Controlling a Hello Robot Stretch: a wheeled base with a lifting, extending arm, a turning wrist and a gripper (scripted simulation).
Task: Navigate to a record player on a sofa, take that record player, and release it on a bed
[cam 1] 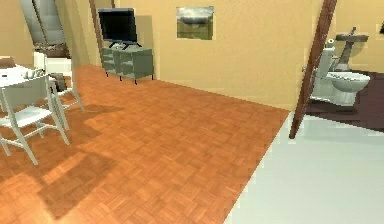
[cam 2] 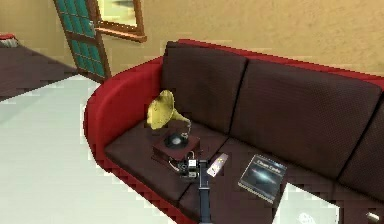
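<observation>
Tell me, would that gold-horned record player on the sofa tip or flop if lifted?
The record player looks rigid, so probably no flopping. Its big horn rises off to one side, so it may tip when lifted. Pushed on the cushioned sofa, it would likely wobble.

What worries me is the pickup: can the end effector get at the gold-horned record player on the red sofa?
Probably yes: the end effector is right at the base of the gold-horned record player, nothing visible between; the pale remote lies aside.
</observation>
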